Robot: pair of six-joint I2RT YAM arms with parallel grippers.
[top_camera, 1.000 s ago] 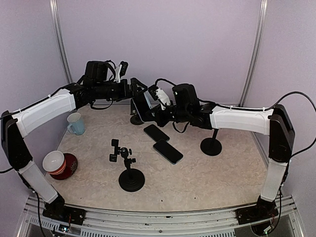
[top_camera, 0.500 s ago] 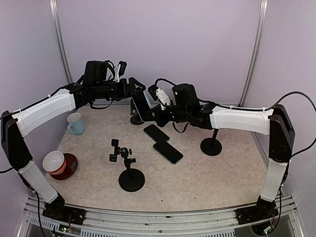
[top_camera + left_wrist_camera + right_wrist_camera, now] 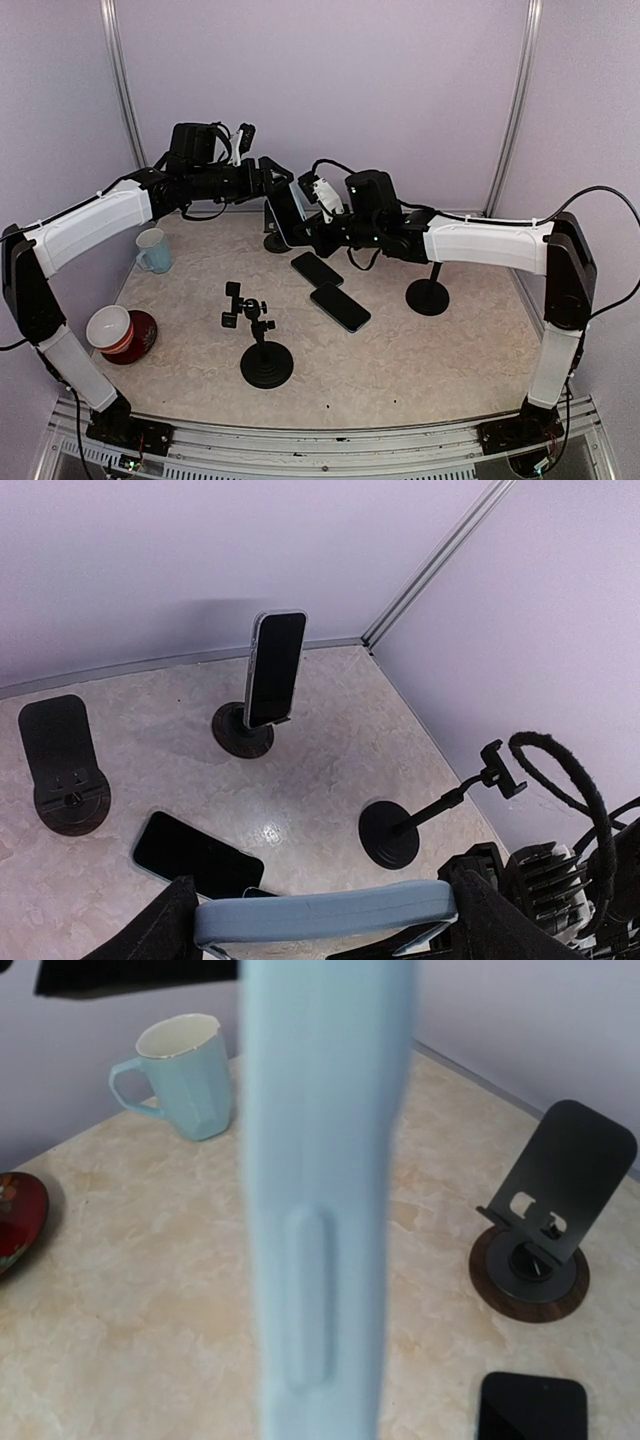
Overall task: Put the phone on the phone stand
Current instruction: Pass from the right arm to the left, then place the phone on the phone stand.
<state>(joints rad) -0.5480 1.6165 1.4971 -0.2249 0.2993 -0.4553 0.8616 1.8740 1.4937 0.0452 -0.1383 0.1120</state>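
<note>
Beige marbled table (image 3: 420, 350) boxed in by lilac walls (image 3: 350, 90); the pale blue phone (image 3: 325, 1210) hangs in the air over its far side; right jaws clenched on it; left jaws stand wide astride it, whether they press it I cannot tell.

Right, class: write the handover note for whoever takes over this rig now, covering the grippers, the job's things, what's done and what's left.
Right gripper: shut on the light-blue phone, holding it in the air, edge-on.
Left gripper: its fingers stand at the phone's two long sides; whether they grip it is unclear.
Stands: the empty plate stand is at the back, the clamp stand at the front.
Done: phone picked up.
Left: set it on a stand and release.
</note>
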